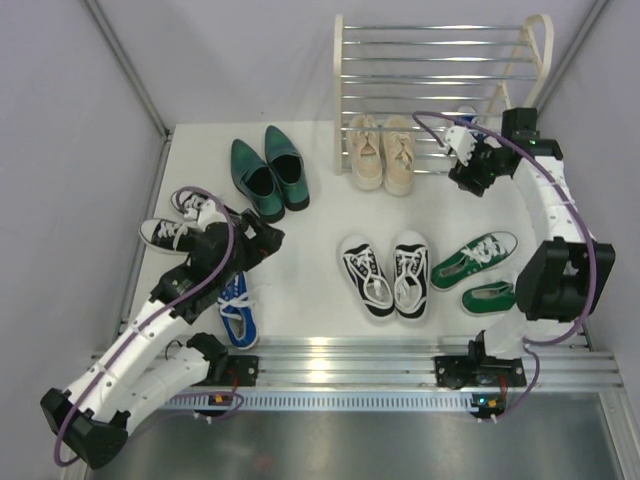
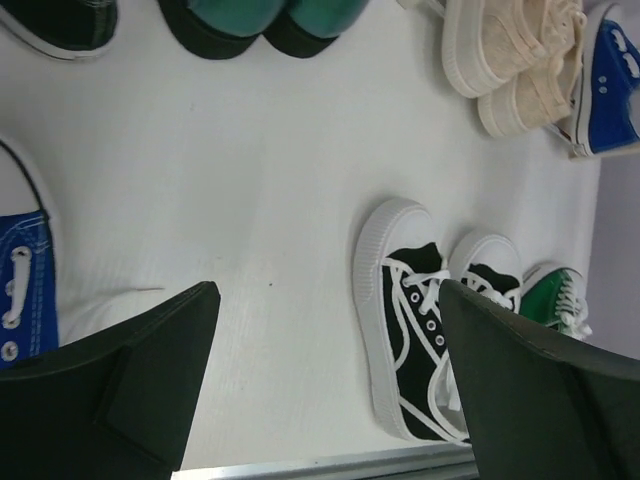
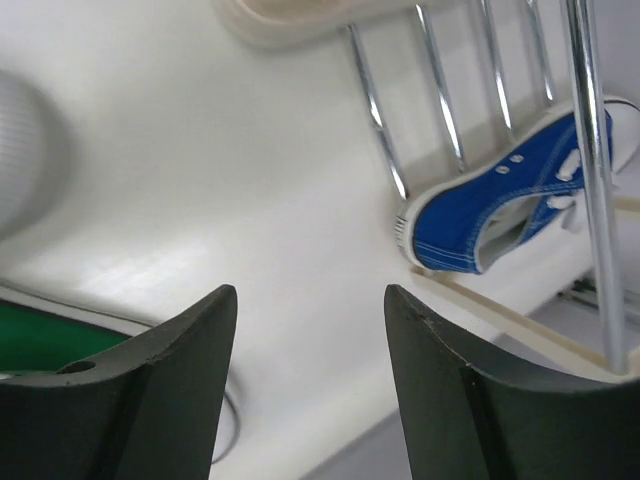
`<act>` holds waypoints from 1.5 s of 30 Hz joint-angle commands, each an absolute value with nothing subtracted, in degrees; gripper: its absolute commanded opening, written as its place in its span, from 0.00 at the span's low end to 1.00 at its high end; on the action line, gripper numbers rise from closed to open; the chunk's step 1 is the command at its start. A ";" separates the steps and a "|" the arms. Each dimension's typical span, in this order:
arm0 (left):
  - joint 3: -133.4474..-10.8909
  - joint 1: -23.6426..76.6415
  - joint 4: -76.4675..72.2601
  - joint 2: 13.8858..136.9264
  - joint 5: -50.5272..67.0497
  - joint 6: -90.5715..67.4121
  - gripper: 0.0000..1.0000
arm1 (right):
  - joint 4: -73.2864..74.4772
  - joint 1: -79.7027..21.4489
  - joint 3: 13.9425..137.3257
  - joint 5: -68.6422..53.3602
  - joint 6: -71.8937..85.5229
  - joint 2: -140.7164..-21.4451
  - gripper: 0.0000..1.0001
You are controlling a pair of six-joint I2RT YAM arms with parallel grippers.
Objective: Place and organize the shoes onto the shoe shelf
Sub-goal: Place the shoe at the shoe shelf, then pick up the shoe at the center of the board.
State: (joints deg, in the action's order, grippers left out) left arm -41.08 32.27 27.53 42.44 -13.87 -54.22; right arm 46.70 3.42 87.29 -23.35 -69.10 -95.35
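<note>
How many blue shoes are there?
2. One blue shoe lies on the table at the front left. The second blue shoe sits among the bars of the shelf at its right end, mostly hidden from above.

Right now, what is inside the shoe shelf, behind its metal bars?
One blue sneaker lies at the right end of the shelf, behind the bars. Beige shoes are at its left. In the top view the right arm hides most of the sneaker.
</note>
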 commanded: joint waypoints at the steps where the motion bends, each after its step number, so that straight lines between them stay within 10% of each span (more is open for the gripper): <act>1: -47.09 31.82 39.16 42.80 -23.27 -57.29 0.96 | 58.70 3.17 87.81 -38.28 -60.22 -88.34 0.60; 11: -58.27 31.29 65.46 53.95 -38.32 -67.32 0.93 | 54.07 -12.38 74.81 -44.82 -34.99 -78.49 0.59; 30: -47.75 28.56 70.33 71.72 -21.38 -74.80 0.83 | 48.08 -16.08 66.80 -45.09 -30.41 -74.97 0.59; 33: -43.26 28.30 63.39 71.10 -18.03 -74.27 0.67 | 48.16 -16.08 66.71 -44.83 -30.67 -74.62 0.59; 38: -40.69 28.21 55.29 69.36 -12.14 -70.59 0.09 | 50.53 -16.08 67.59 -45.00 -31.90 -74.53 0.59; 45: -50.70 28.56 43.96 60.13 -0.37 -58.37 0.00 | 58.35 -18.80 69.26 -50.88 -39.46 -73.57 0.59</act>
State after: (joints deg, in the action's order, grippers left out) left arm -44.27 28.12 56.71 63.96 -9.06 -64.55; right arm 54.89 -16.56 66.76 -46.26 -35.44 -76.20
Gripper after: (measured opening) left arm 0.091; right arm 0.592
